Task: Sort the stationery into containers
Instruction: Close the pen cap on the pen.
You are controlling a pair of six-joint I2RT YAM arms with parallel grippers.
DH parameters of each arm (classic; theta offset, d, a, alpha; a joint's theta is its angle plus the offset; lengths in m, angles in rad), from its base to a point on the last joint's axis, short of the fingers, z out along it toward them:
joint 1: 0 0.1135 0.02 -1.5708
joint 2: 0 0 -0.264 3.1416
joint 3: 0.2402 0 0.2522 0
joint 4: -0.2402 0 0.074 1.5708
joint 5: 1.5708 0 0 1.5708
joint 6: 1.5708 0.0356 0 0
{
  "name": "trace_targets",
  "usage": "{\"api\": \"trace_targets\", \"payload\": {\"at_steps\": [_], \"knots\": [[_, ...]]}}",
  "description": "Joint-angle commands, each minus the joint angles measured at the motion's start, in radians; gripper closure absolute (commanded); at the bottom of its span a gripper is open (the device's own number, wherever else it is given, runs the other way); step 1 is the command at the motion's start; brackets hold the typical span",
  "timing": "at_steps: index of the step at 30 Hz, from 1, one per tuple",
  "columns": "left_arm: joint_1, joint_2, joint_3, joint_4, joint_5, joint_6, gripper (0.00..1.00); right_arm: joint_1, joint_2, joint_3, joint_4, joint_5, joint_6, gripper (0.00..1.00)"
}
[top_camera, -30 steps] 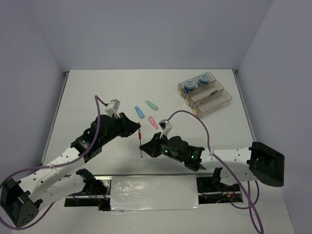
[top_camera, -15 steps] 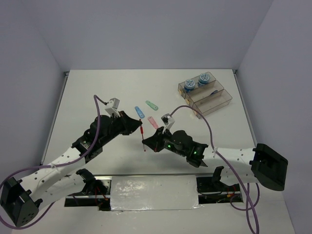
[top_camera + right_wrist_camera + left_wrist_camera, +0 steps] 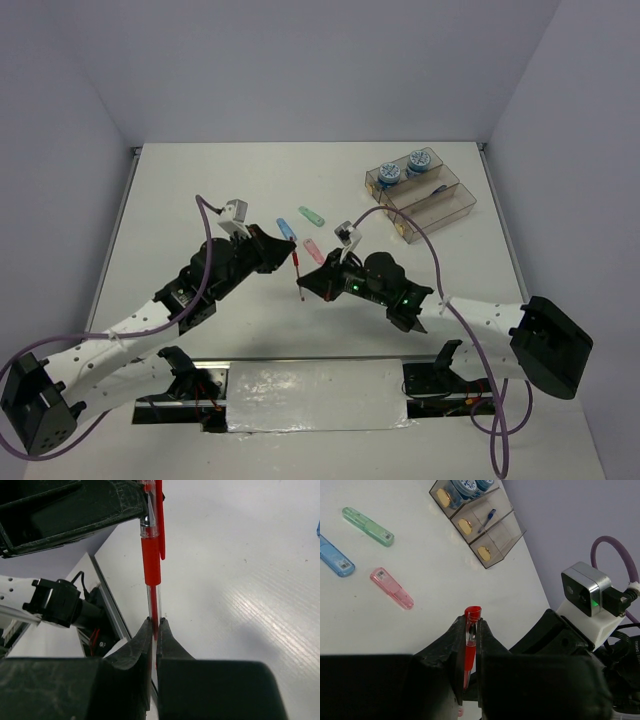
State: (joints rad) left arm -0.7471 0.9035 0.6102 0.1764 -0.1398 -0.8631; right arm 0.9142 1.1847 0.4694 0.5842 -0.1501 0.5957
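A red pen (image 3: 297, 272) hangs upright above the table's middle, held at both ends. My left gripper (image 3: 290, 258) is shut on its upper, capped half (image 3: 473, 613). My right gripper (image 3: 303, 288) is shut on the thin clear lower end (image 3: 151, 555). In the wrist views the left gripper (image 3: 470, 622) and the right gripper (image 3: 154, 622) each pinch the barrel. The containers (image 3: 420, 195) stand at the far right, with two lidded jars (image 3: 390, 174) in the rear bin and a blue pen (image 3: 489, 519) in the middle one. Blue (image 3: 286, 229), green (image 3: 312, 215) and pink (image 3: 314, 250) flat pieces lie just beyond the grippers.
The two arms meet nose to nose near the table's centre, their purple cables (image 3: 205, 215) looping above them. The right wrist camera (image 3: 585, 592) sits close beside the left fingers. Walls close the table at the back and sides.
Both grippers have carried the red pen a little to the right and farther from the near edge. The right arm has swung in and risen. Neither grip has changed.
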Motion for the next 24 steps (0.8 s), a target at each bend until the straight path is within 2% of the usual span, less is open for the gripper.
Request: {"api": "trace_targets", "payload": {"at_steps": [1, 10, 13, 17, 19, 21, 22, 23, 24], "knots": [[-0.049, 0.008, -0.026, -0.147, 0.111, 0.012, 1.0, -0.06, -0.051, 0.101, 0.227, 0.07, -0.076, 1.0], [-0.087, 0.049, -0.038, -0.121, 0.12, 0.021, 1.0, -0.109, -0.054, 0.135, 0.285, 0.012, -0.062, 1.0], [-0.097, 0.049, -0.035, -0.132, 0.108, 0.032, 1.0, -0.129, -0.053, 0.166, 0.251, -0.031, -0.068, 1.0], [-0.098, -0.011, 0.0, -0.217, 0.027, 0.033, 1.0, -0.115, -0.017, 0.163, 0.236, -0.123, -0.115, 1.0], [-0.097, -0.044, 0.061, -0.31, -0.068, 0.039, 1.0, -0.112, -0.01, 0.106, 0.261, -0.164, -0.105, 1.0], [-0.097, -0.058, 0.137, -0.388, -0.154, 0.045, 0.85, -0.097, -0.011, 0.054, 0.301, -0.177, -0.099, 1.0], [-0.095, -0.06, 0.161, -0.405, -0.173, 0.049, 0.74, -0.086, -0.011, 0.048, 0.289, -0.169, -0.102, 1.0], [-0.095, -0.055, 0.213, -0.419, -0.202, 0.061, 0.44, -0.066, -0.008, 0.046, 0.273, -0.161, -0.115, 1.0], [-0.095, -0.049, 0.239, -0.443, -0.217, 0.064, 0.27, -0.06, -0.004, 0.048, 0.26, -0.151, -0.117, 1.0]]}}
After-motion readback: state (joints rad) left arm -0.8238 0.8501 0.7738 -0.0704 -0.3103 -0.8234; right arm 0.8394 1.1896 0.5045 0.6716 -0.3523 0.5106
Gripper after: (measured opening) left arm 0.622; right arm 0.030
